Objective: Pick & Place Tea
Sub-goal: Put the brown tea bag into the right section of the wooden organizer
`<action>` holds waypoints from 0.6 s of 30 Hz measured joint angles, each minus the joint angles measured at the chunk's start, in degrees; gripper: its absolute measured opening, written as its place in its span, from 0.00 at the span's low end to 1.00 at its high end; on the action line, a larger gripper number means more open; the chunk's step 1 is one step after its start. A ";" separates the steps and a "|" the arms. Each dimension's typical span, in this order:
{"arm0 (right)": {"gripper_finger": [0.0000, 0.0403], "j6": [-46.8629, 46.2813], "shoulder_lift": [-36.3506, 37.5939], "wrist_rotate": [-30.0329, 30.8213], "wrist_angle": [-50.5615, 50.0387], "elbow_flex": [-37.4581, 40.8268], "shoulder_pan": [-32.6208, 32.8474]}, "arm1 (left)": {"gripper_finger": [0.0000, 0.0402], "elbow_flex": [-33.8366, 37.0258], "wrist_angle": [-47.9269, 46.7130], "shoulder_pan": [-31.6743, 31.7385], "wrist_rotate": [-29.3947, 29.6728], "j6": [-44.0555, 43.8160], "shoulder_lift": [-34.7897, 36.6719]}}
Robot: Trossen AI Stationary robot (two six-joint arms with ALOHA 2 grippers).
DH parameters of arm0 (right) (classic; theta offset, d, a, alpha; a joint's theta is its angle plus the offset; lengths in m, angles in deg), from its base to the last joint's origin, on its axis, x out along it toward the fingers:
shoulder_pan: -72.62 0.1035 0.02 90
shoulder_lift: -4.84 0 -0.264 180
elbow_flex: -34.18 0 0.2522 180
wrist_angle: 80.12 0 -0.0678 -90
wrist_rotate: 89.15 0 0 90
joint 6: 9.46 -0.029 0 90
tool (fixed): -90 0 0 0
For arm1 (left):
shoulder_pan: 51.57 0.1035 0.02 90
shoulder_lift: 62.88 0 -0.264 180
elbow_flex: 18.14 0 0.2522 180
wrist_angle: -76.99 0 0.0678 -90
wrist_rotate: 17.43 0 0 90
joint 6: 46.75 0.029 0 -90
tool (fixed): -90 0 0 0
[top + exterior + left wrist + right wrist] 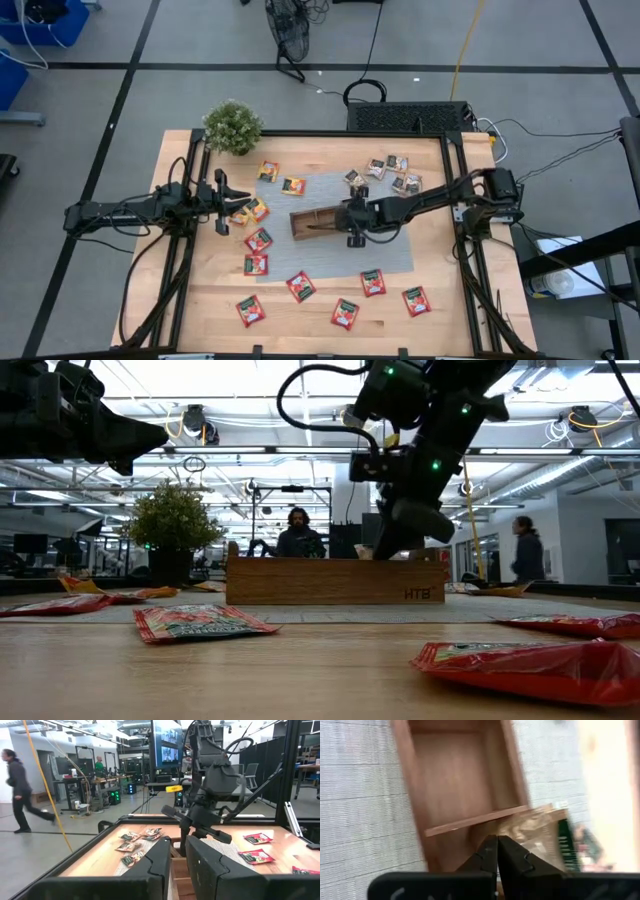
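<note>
The brown wooden tray lies on a grey mat in the middle of the table. My right gripper slants down over the tray's right end, shut, with a grey-brown tea sachet at its fingertips. Red sachets lie flat along the table's near side. Orange-yellow ones lie left of the tray, and grey-brown ones at the far right. My left gripper waits at the table's left, level and open, holding nothing. My right gripper appears to pinch the grey-brown sachet by an edge or corner between its two fingers, slanting down from the table's right. The fingers hide the exact spot. The sachet stands tilted over the tray's long wall and sticks up above the tray's rim.
A small green potted plant stands at the far left corner. The dark frame rails run along the table's sides. People are in the room beyond the table.
</note>
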 joint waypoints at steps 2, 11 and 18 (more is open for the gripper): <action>0.00 1.30 0.05 0.20 -0.07 0.00 0.40 | 0.17 0.00 0.00 0.02 0.00 0.00 0.00; 0.00 -1.86 0.43 -16.34 -4.55 -0.04 -4.61 | 0.17 0.00 0.00 0.00 0.00 0.00 0.02; 0.00 -2.32 0.22 -24.32 -4.18 -0.04 -9.09 | 0.17 0.02 0.01 0.01 0.00 0.00 0.01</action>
